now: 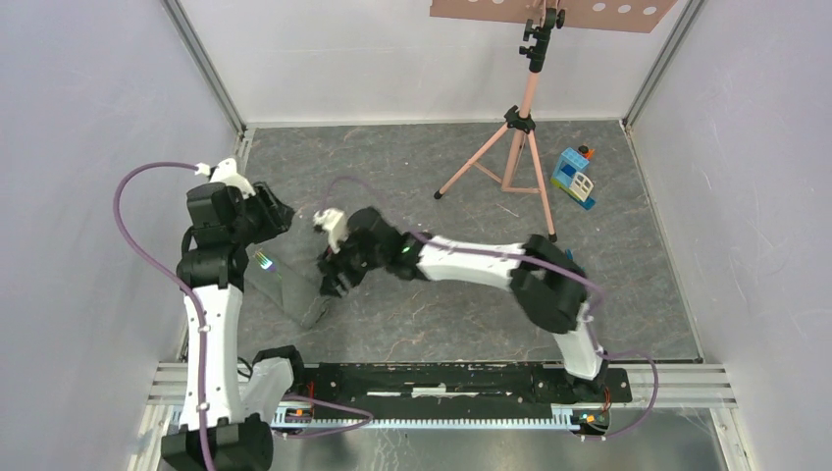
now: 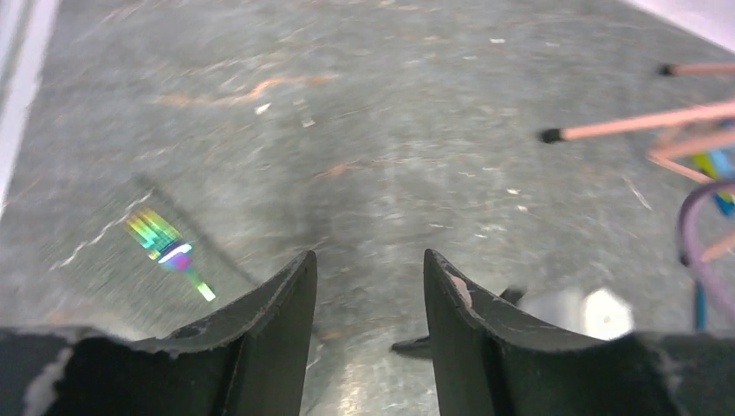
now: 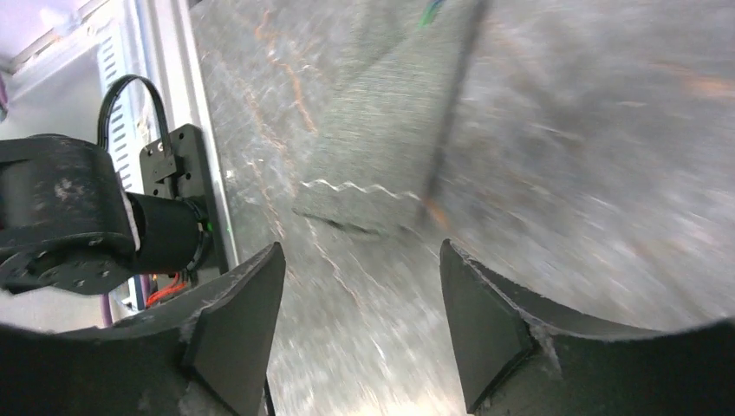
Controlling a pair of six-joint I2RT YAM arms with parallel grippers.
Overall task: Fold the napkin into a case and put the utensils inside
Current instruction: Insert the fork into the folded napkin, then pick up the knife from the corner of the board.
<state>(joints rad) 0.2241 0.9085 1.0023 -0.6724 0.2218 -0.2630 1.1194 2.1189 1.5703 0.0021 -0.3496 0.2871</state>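
Observation:
The napkin (image 1: 292, 292) lies folded into a narrow dark grey strip on the floor between the arms. It shows in the right wrist view (image 3: 381, 139) with a pale zigzag stitch line at its near end, and in the left wrist view (image 2: 104, 260). A shiny iridescent utensil end (image 2: 169, 249) sticks out at its far end (image 1: 265, 261). My left gripper (image 2: 368, 256) is open and empty above bare floor, beyond the napkin's far end (image 1: 278, 218). My right gripper (image 3: 360, 251) is open and empty, just off the napkin's near end (image 1: 332, 283).
A pink tripod (image 1: 510, 147) stands at the back centre, its feet showing in the left wrist view (image 2: 607, 128). A blue-and-white toy block house (image 1: 573, 177) sits at the back right. White walls enclose the floor. The metal base rail (image 1: 442, 378) runs along the front.

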